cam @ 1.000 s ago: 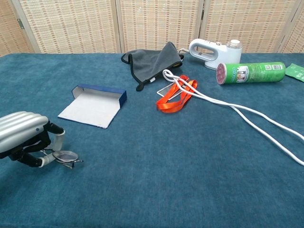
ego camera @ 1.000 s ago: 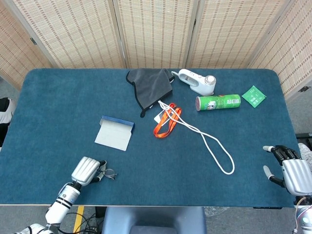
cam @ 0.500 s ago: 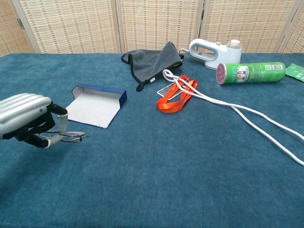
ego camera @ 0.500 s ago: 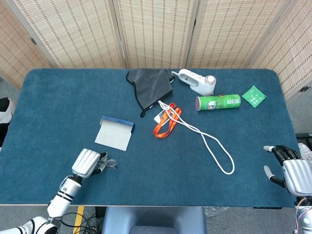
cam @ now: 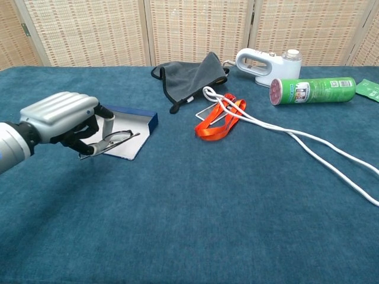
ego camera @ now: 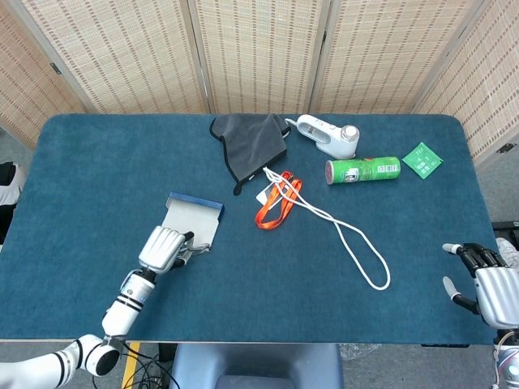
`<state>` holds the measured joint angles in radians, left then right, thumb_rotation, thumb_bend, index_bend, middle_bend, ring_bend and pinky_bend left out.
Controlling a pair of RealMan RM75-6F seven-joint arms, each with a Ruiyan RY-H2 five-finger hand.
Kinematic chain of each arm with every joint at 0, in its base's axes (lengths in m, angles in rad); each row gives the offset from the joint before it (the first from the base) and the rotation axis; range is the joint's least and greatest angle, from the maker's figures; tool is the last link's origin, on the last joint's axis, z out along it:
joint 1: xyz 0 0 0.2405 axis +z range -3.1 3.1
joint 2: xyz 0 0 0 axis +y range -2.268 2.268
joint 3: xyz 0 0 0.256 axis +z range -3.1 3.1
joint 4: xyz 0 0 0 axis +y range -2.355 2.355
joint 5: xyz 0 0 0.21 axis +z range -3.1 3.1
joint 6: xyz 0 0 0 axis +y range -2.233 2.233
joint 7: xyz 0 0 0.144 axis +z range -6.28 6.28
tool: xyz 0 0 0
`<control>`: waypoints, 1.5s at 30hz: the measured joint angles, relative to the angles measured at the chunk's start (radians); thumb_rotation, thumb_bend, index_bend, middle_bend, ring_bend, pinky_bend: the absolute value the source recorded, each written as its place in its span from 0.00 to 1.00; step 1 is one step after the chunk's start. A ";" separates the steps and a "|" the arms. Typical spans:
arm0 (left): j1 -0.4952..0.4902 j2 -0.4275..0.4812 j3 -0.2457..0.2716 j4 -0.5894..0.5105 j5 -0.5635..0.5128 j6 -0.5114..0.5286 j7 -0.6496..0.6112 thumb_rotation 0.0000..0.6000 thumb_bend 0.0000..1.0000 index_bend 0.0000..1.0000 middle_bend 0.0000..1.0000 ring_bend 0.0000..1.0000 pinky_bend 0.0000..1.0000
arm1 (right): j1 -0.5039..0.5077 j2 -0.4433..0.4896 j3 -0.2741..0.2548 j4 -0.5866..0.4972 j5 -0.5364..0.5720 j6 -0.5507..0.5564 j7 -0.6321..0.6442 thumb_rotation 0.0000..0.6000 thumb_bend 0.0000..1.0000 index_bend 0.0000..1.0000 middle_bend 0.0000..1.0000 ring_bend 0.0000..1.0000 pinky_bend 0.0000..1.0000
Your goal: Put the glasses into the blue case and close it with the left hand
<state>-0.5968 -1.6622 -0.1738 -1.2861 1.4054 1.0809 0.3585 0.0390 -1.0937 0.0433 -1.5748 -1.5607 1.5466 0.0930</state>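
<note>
so the silver left hand (cam: 62, 121) has come up off the near-left corner of the table and moved far-right since a second ago; it's now above the near edge of the open blue rectangular case with the pale lining (cam: 131, 115), fingers curled in and pinching the thin wire-framed glasses (cam: 116, 139); earlier the glasses were down on the blue felt-covered table (ego camera: 97, 162), now they're lifted and over the case's flat lining, not set down as far as I can tell; case hasn't budged and lies open; the right hand (ego camera: 486, 279) sits at the near-right edge like before, fingers spread apart, holding nothing; the rest looks unchanged: dark grey cloth pouch (ego camera: 251, 142), orange lanyard (ego camera: 274, 204) tangled with the white cord (ego camera: 349, 239), green cylindrical can (ego camera: 362, 170) on its side at the far right
</note>
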 measured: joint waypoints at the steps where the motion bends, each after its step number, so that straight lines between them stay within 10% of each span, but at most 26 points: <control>1: -0.011 -0.014 -0.006 0.023 -0.005 -0.003 0.011 1.00 0.46 0.69 0.97 0.96 1.00 | -0.001 0.000 0.000 0.000 0.001 0.000 0.000 1.00 0.35 0.26 0.34 0.25 0.26; 23: -0.151 -0.151 -0.039 0.399 -0.024 -0.025 0.058 1.00 0.45 0.67 0.97 0.95 1.00 | -0.003 0.004 0.004 -0.006 0.015 -0.010 -0.012 1.00 0.35 0.26 0.34 0.25 0.26; 45: -0.158 -0.244 -0.021 0.524 -0.025 0.024 -0.013 1.00 0.20 0.12 0.95 0.95 1.00 | -0.004 -0.001 0.006 0.014 0.020 -0.014 0.009 1.00 0.35 0.26 0.34 0.26 0.26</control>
<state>-0.7552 -1.9063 -0.1951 -0.7618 1.3806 1.1047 0.3455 0.0346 -1.0951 0.0492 -1.5610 -1.5402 1.5324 0.1017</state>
